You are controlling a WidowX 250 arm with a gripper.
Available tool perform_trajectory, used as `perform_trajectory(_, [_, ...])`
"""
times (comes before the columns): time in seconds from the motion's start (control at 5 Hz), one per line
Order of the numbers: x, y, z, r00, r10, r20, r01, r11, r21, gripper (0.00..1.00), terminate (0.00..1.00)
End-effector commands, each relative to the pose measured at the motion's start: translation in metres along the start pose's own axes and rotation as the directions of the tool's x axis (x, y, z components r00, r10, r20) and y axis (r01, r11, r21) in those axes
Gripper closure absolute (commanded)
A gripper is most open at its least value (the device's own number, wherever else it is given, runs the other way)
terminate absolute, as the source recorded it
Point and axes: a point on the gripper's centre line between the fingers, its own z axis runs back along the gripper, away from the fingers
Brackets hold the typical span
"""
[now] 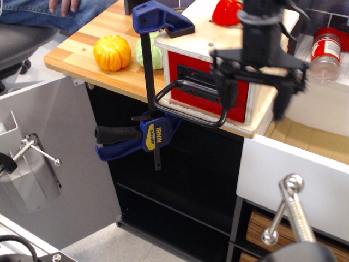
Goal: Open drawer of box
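Observation:
The pale plywood box (218,38) stands at the wooden table's front edge. Its red-fronted drawer (182,71) looks pushed in, with a black plate and a large black loop handle (188,105) hanging forward and down. My black gripper (255,93) hangs in front of the drawer's right half, blurred by motion. Its two fingers (224,86) are spread wide apart with nothing between them. It covers the right part of the red front and sits to the right of and slightly above the handle.
A blue bar clamp (150,82) pins the box to the table (109,76). An orange pumpkin (112,52), a green item and a red fruit (226,11) sit nearby. A white drawer (289,180) with a metal knob (292,210) stands open at lower right. A jar (325,52) is at the right.

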Motion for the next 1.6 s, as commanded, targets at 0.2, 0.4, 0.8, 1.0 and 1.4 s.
perform_trajectory(0.2, [0.018, 0.036, -0.001, 0.996, -0.062, 0.069, 0.059, 0.997, 0.051, 0.0, 0.0])
perform_trajectory(0.4, [0.019, 0.047, -0.002, 0.995, -0.081, 0.065, 0.077, 0.995, 0.061, 0.0, 0.0])
perform_trajectory(0.8, [0.021, 0.072, -0.012, 0.993, -0.106, 0.05, 0.102, 0.992, 0.076, 0.0, 0.0])
perform_trajectory(1.0, [0.022, 0.081, -0.023, 0.989, -0.136, 0.065, 0.128, 0.986, 0.107, 0.0, 0.0])
perform_trajectory(1.4, [0.001, 0.073, -0.043, 0.984, -0.16, 0.078, 0.148, 0.979, 0.142, 0.0, 0.0])
